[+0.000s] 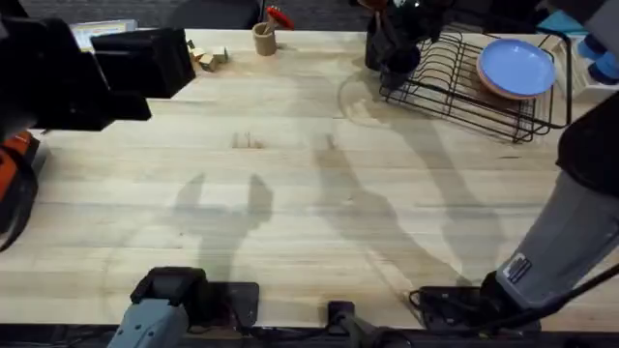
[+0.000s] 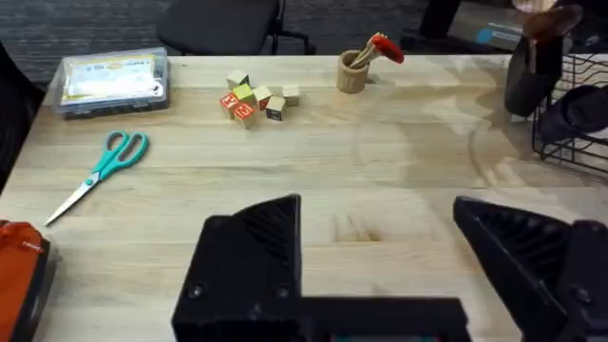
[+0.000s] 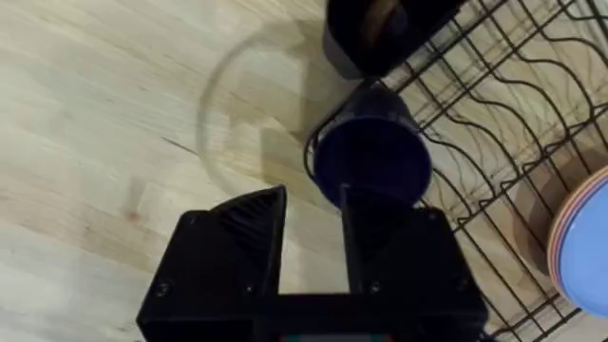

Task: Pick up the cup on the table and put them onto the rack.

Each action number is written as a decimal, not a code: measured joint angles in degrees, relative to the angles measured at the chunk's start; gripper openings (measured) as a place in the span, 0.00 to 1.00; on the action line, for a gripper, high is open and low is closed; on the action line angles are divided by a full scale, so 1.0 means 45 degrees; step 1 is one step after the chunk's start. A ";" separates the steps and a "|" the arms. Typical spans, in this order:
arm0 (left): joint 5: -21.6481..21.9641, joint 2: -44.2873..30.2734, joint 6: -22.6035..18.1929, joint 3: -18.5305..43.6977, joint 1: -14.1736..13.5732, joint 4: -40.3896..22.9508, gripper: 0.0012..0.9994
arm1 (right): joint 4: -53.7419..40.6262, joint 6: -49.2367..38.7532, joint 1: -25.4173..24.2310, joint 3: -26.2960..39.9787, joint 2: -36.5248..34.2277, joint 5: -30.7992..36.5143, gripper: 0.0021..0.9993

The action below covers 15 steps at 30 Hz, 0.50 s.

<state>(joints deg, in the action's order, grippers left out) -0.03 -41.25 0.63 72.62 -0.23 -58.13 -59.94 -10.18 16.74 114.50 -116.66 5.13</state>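
The dark navy cup hangs tilted at the near corner of the black wire rack, over the light-wood table. My right gripper is part open at the cup, its fingers apart at the rim. In the overhead view the right gripper is at the rack's left end, covering the cup. My left gripper is held high over the table's left side, open with nothing between its fingers.
A blue plate stands in the rack. A black utensil holder is beside the rack's corner. A tan wooden cup, toy blocks, scissors and a plastic box lie at the far left.
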 joint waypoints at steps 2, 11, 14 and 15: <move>0.0000 0.0000 0.0004 -0.0004 0.0000 0.0000 0.99 | 0.0000 -0.0042 0.0084 0.0000 0.0005 -0.0004 0.36; 0.0000 0.0000 0.0004 -0.0001 0.0000 0.0000 0.99 | -0.0505 -0.0231 0.0158 0.0000 0.1005 0.0444 0.48; 0.0000 0.0000 0.0000 -0.0004 0.0000 0.0000 0.99 | -0.0702 -0.0298 0.0158 0.0000 0.1594 0.0605 0.65; 0.0000 0.0000 0.0004 -0.0001 0.0000 0.0000 0.99 | -0.0714 -0.0322 0.0158 0.0000 0.1749 0.0636 0.72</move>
<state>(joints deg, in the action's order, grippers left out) -0.03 -41.25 0.64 72.62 -0.23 -58.13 -63.16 -11.63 17.45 114.50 -108.79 7.99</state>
